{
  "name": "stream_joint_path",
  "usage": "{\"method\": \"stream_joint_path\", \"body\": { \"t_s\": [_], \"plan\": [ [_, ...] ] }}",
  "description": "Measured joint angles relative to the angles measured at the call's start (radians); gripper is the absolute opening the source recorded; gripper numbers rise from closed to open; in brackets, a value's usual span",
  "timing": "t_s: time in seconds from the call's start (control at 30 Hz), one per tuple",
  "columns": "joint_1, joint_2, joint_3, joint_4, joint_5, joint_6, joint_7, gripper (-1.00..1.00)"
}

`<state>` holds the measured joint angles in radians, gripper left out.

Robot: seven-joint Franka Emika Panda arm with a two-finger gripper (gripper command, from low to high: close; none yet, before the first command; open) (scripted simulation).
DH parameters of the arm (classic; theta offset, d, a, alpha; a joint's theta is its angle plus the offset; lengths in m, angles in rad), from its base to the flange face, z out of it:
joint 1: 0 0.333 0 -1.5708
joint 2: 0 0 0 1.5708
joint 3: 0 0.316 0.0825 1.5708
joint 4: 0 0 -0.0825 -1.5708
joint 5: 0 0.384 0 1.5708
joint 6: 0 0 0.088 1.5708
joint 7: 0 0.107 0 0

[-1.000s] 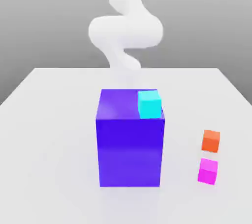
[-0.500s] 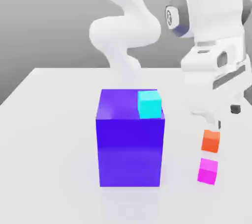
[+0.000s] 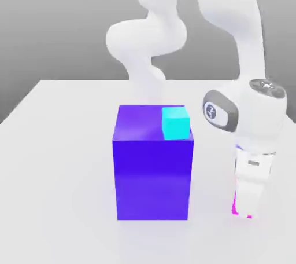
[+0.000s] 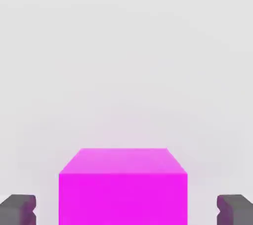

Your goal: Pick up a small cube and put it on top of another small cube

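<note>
Exterior view: white arm (image 3: pixel 231 31) bends down from above to the table (image 3: pixel 58 158) at the exterior view's right, hand pointing straight down.
Gripper: low over the table, right of the blue block; its white body covers most of the pink cube (image 3: pixel 235 208), of which a thin magenta sliver shows at the hand's lower edge.
Hand view: pink cube (image 4: pixel 122 187) sits between the two dark fingertips (image 4: pixel 18 209), top face and one side face visible.
Gripper state: gripper (image 4: pixel 126 210) spread; a clear gap of table shows between each fingertip and the cube's sides, so no pinch.
Pink cube place: resting on the table, near the front edge, to the exterior view's right of the blue block and apart from it.
Blue block (image 3: pixel 153 167): large, upright, mid-table, blue-violet, much bigger than the cubes.
Cyan cube (image 3: pixel 176 123): on top of the blue block, at its top face's right corner nearest the camera.
Table: plain pale grey-white; faint pink glow on it around the pink cube in the hand view.
Contact: fingertips flank the cube, not touching it.
</note>
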<state>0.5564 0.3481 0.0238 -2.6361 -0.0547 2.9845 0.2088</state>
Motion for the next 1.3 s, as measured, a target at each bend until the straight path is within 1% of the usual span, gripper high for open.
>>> {"method": "stream_joint_path", "body": {
  "t_s": [0.17, 0.37, 0.43, 0.63, 0.83, 1.03, 1.13, 1.17, 1.3],
  "plan": [
    [0.0, -0.003, -0.001, 0.0, -0.003, -0.003, 0.003, -1.0],
    [-0.011, -0.188, 0.018, -0.029, 0.026, -0.16, -0.016, -1.0],
    [-0.004, -0.182, 0.011, 0.02, 0.021, -0.206, 0.007, -1.0],
    [0.013, -0.086, -0.008, 0.232, 0.007, -0.331, 0.095, -1.0],
    [0.021, 0.014, -0.027, 0.449, 0.027, -0.451, 0.162, -1.0],
    [0.009, 0.103, -0.048, 0.664, 0.069, -0.566, 0.221, -1.0],
    [0.006, 0.191, -0.051, 0.703, 0.081, -0.515, 0.228, -1.0],
    [0.006, 0.222, -0.051, 0.708, 0.083, -0.488, 0.228, 1.0],
    [0.006, 0.222, -0.051, 0.708, 0.083, -0.488, 0.228, 1.0]
  ]
}}
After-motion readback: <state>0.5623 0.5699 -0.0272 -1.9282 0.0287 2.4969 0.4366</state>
